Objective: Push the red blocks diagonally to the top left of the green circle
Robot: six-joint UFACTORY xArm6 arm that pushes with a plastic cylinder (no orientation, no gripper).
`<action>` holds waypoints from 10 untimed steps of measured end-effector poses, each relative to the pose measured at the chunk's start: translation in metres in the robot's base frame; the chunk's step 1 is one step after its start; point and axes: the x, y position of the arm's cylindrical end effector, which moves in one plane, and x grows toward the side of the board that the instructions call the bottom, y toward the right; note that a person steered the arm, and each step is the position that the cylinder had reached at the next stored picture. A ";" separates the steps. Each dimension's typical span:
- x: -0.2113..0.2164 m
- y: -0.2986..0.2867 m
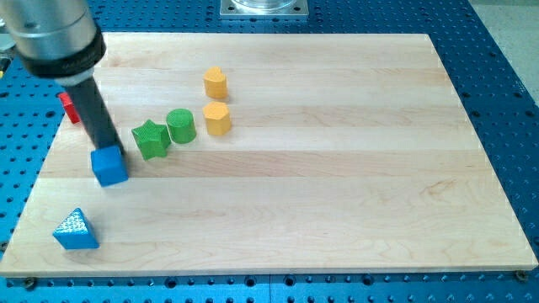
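Note:
A green circle (180, 125) stands left of the board's middle, with a green star (151, 139) touching its left side. A red block (69, 107) shows at the view's far left, mostly hidden behind my rod, so its shape is unclear. My tip (113, 152) sits at the top edge of a blue cube (109, 166), right of and below the red block and left of the green star.
Two yellow blocks stand right of the green circle, one (216, 82) above the other (217, 119). A blue triangle (76, 230) lies near the bottom left corner. The wooden board (337, 168) rests on a blue perforated table.

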 end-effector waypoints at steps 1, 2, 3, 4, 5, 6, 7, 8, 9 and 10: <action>-0.006 -0.012; -0.038 -0.012; -0.041 -0.051; -0.065 -0.051; -0.099 -0.035; -0.075 -0.037; -0.035 -0.088; -0.043 -0.093; -0.096 -0.093; -0.129 -0.085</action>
